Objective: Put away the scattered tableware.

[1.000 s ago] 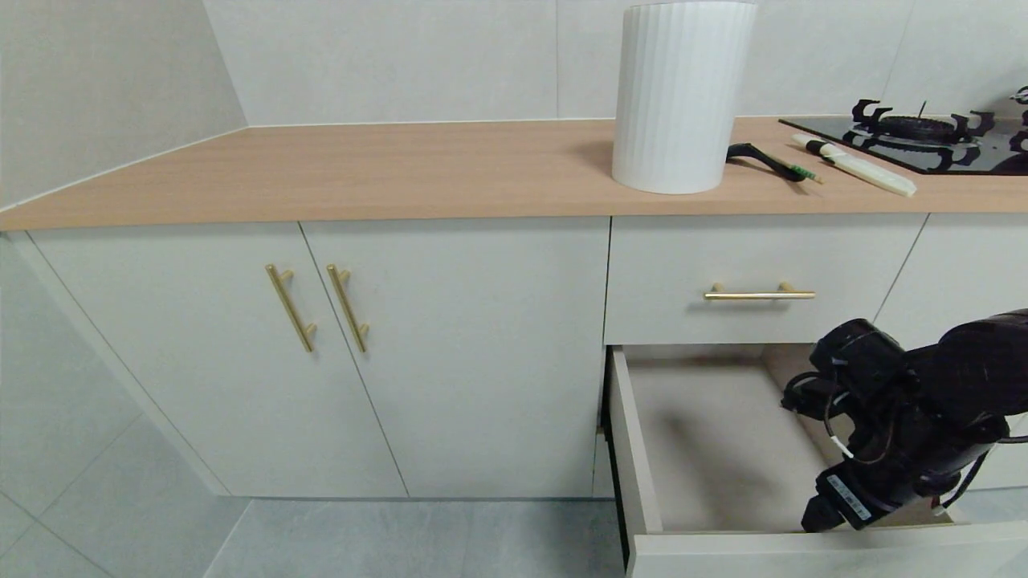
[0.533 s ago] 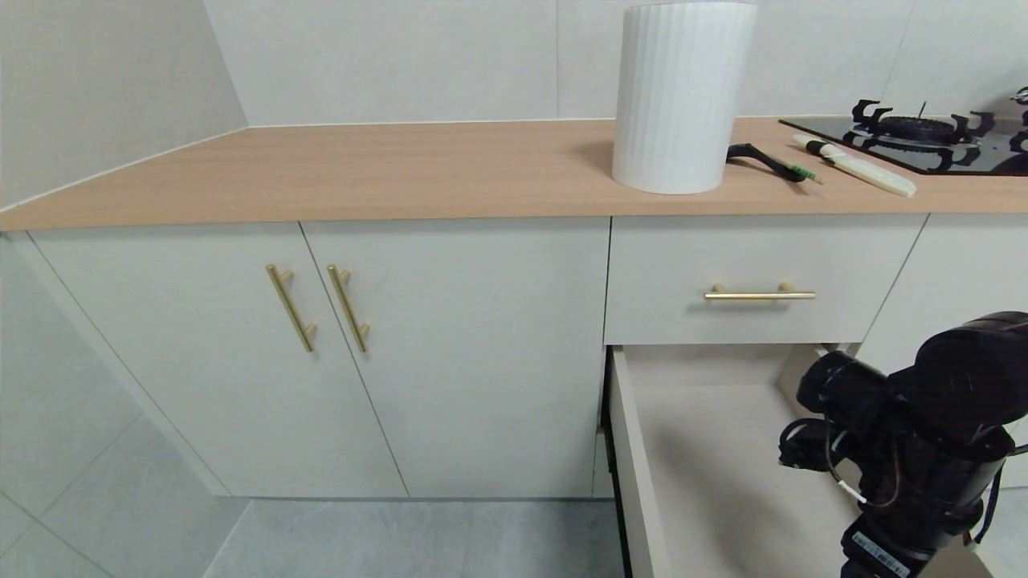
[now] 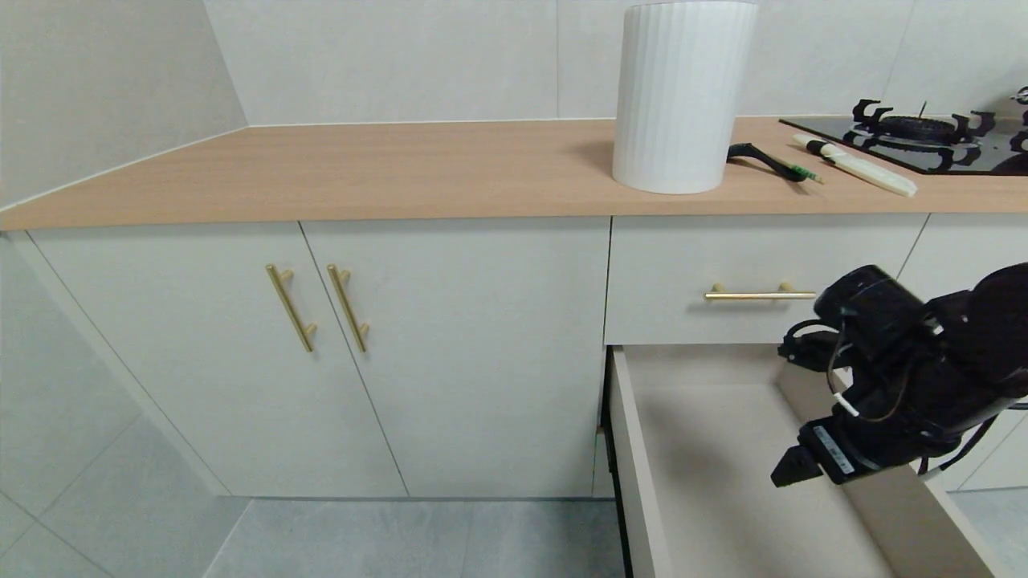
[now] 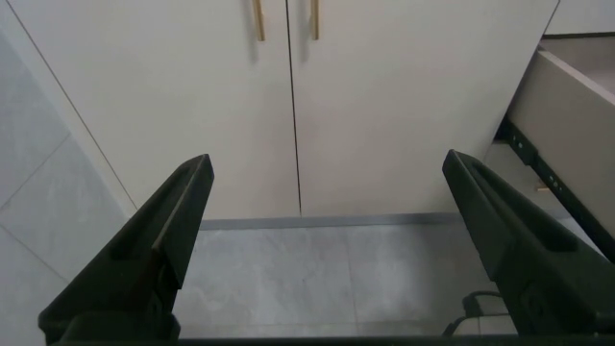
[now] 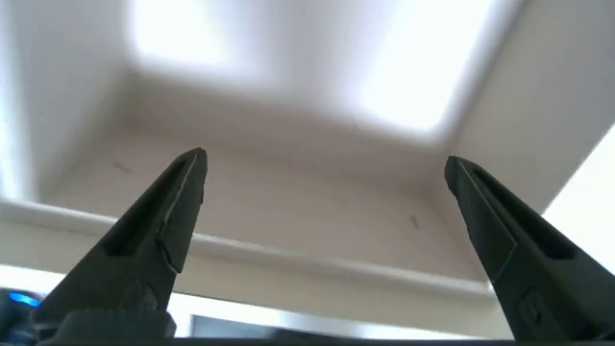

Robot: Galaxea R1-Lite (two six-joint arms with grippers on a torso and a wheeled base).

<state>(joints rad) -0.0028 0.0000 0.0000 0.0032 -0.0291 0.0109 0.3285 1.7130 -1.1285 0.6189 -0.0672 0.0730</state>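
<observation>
My right gripper (image 3: 791, 472) hangs over the pulled-out lower drawer (image 3: 636, 449), near its right wall, with fingers spread wide and nothing between them. My left gripper (image 4: 327, 159), likewise spread and empty, faces the cabinet doors (image 4: 384, 96). Farther back on the countertop (image 3: 361, 168), the black-handled utensil (image 3: 767, 160) and the white utensil (image 3: 863, 168) lie side by side between the ribbed white container (image 3: 679, 96) and the stove (image 3: 923, 136).
</observation>
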